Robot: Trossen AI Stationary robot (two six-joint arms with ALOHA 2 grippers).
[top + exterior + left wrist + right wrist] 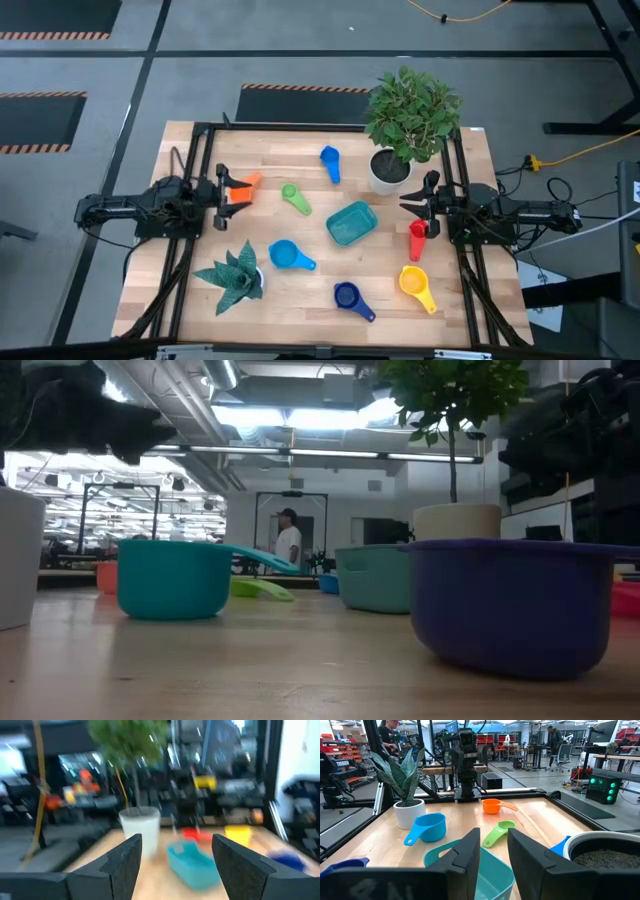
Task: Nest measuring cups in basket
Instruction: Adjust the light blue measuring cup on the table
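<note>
Left arm moving at start: basket empty at desk centre, all cups scattered outside. Both end effectors, left and right, released, empty. Next I pick green cup, at basket's 10 o'clock.

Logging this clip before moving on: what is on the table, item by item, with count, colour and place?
measuring cups: seven; orange by the left gripper, green, mid blue, light blue, dark blue, yellow, red by the right gripper
basket: one, teal, centre, nothing in it
leafy plant: one, white pot, far right
spiky plant: one, white pot, near left
left gripper: open, left edge
right gripper: open, right edge
</note>
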